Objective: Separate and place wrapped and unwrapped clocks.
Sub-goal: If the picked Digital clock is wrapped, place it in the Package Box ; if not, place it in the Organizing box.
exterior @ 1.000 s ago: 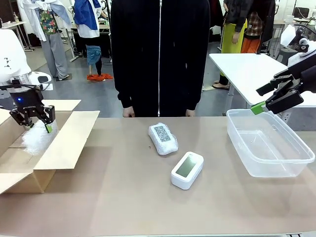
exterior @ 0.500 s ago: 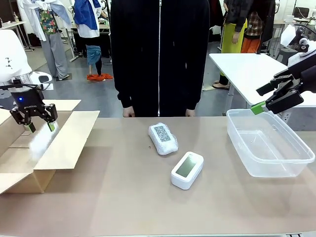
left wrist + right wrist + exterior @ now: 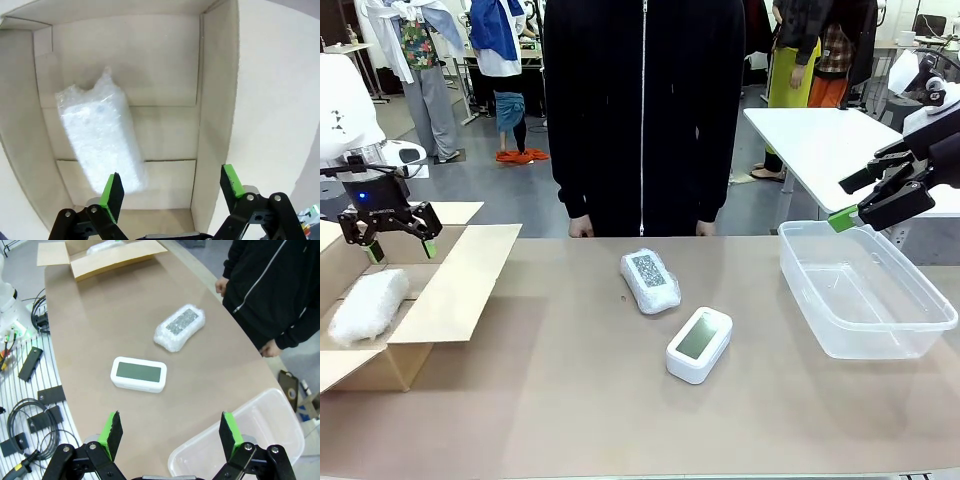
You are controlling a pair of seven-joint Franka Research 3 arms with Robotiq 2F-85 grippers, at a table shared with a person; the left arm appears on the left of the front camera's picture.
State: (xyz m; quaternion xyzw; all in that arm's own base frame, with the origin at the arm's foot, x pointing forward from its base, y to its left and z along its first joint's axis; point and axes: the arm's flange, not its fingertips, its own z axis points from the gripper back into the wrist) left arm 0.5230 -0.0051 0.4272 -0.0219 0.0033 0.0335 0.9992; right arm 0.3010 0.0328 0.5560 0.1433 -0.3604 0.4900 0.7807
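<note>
One bubble-wrapped clock point(image 3: 366, 305) point(image 3: 100, 135) lies inside the brown cardboard box point(image 3: 450, 290) point(image 3: 217, 100) at the table's left. Just above it hangs my left gripper point(image 3: 398, 245) point(image 3: 170, 187), open and holding nothing. A second wrapped clock point(image 3: 650, 280) point(image 3: 180, 326) rests mid-table in front of the person. The bare white clock point(image 3: 699, 343) point(image 3: 138, 374) with a grey-green screen sits just right of it, nearer me. At the right, my right gripper point(image 3: 860, 200) point(image 3: 170, 432) stands open in the air above the clear tub's near corner.
A clear plastic tub point(image 3: 865, 290) point(image 3: 240, 440) stands at the table's right. The person point(image 3: 645, 110) stands at the far edge, hands point(image 3: 582, 228) at the table rim. Loose cables and black parts point(image 3: 30, 410) lie off the table's edge in the right wrist view.
My left gripper opened and let go of the wrapped clock, which dropped into the cardboard box. The right arm has not moved.
</note>
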